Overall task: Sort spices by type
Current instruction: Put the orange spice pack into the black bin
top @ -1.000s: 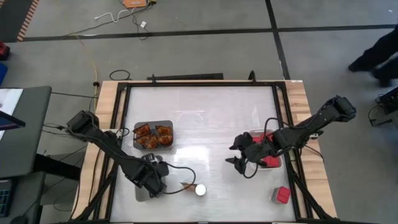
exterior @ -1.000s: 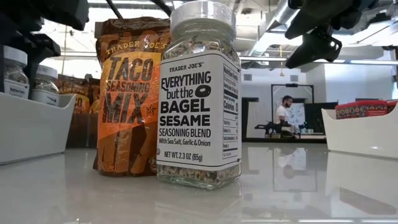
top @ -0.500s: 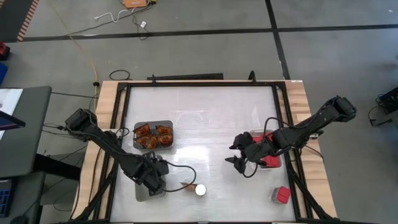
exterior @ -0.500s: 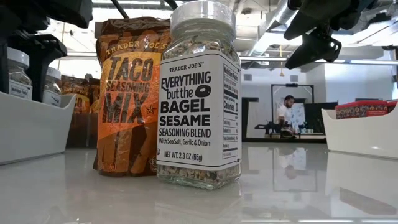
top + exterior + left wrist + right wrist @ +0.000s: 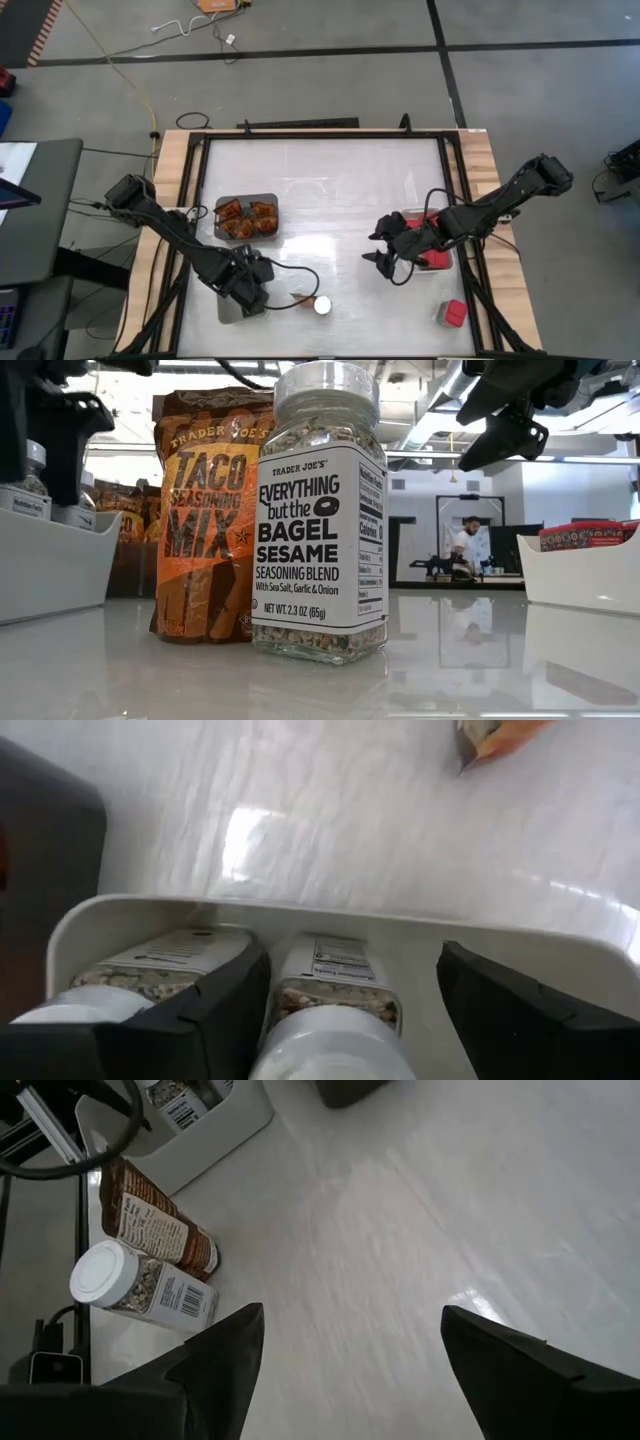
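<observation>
Left wrist view: the left gripper is spread open around a jar in the white tray. The right gripper is held open, empty, above the table.

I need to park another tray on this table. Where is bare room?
Bare: the far half beyond the packet tray, and the middle between that tray and the right gripper. Crowded: near-left corner around the left gripper, loose jar and packet.
</observation>
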Action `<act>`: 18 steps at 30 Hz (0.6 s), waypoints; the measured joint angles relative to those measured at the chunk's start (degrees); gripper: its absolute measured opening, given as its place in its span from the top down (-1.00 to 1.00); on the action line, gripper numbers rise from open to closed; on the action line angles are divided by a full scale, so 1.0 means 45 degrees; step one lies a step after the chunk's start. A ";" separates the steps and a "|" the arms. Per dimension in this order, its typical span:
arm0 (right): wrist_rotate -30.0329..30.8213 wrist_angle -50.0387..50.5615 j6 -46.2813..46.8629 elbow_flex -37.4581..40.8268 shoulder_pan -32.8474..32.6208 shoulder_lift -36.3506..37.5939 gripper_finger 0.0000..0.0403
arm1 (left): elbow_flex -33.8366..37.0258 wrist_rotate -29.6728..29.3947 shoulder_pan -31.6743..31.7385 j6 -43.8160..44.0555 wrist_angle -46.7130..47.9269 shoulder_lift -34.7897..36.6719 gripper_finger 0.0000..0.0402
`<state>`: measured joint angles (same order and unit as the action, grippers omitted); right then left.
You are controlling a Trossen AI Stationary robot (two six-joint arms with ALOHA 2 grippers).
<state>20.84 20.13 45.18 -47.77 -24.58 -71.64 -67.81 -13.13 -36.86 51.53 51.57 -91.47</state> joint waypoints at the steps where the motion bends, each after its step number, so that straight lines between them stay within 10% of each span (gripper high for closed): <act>1: 0.0000 0.0019 -0.0004 0.0000 0.0000 0.0000 -0.63 | -0.0140 -0.0054 0.0000 0.0009 0.0173 -0.0004 -0.37; 18: 0.0000 0.0089 -0.0343 0.0000 -0.0005 0.0000 -0.63 | -0.2214 -0.1059 0.0680 -0.0264 0.0845 -0.0003 -0.38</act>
<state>20.84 20.53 43.64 -47.77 -24.60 -71.64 -77.78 -17.90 -33.80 50.35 55.38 -91.48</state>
